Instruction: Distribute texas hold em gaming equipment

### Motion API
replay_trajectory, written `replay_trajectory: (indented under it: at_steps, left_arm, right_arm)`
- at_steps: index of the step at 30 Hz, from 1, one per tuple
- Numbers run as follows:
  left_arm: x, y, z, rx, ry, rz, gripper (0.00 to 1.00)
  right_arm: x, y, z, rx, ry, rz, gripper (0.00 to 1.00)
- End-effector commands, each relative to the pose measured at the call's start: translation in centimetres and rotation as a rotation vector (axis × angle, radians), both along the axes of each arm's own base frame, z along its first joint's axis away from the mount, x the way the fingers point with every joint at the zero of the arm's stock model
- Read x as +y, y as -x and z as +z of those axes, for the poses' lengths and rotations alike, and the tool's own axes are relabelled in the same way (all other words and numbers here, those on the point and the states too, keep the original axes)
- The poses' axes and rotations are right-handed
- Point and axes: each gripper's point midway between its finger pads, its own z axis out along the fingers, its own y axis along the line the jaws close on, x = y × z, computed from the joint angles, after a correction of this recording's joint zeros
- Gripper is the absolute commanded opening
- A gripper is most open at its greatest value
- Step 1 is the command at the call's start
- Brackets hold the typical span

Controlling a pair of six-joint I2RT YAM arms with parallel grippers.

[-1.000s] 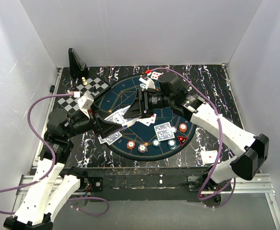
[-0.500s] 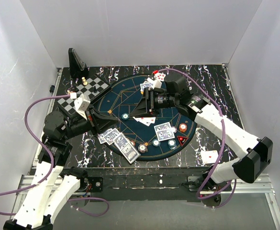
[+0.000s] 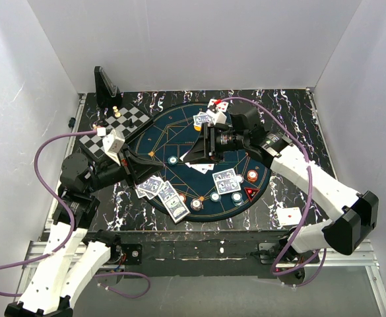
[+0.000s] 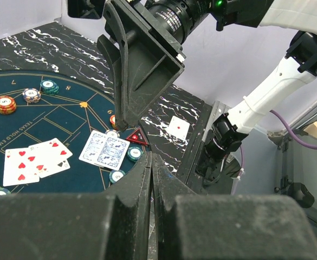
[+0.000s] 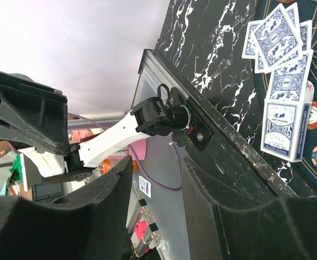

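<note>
Card-dealing step. Left end effector (image 4: 151, 161) is together and empty; right end effector (image 5: 157, 169) is apart, apparently empty. Next: grasp card box (image 3: 177, 209) at mat (image 3: 173, 129) 7 o'clock.

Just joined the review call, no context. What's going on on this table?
Two arms are laying out poker gear on a round blue mat. Neither holds anything. The left gripper is shut and empty by the mat's left edge, and the right gripper is open over the middle of the mat. Blue-backed cards lie fanned at the mat's near-left edge beside a card box. Face-up heart cards sit mid-mat, and chips line the near rim.
</note>
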Motion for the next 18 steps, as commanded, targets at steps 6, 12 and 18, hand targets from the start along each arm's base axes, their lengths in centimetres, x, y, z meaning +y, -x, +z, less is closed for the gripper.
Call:
replay_trajectory:
  at_steps: [6,12,18]
  left_arm:
    - [0.2,-0.1,-0.2,-0.007,-0.024,0.004,0.0]
    - [0.2,-0.3,-0.1,-0.005,-0.034,0.009,0.0]
    - [0.3,-0.6,-0.6,0.004,-0.051,0.018,0.0]
  right_arm:
    - [-2.0,-0.9,0.3,-0.03,-0.005,-0.057,0.54]
    - [-2.1,-0.9,0.2,-0.034,0.009,-0.059,0.69]
    - [-2.3,-0.8,-0.3,-0.034,0.024,-0.057,0.75]
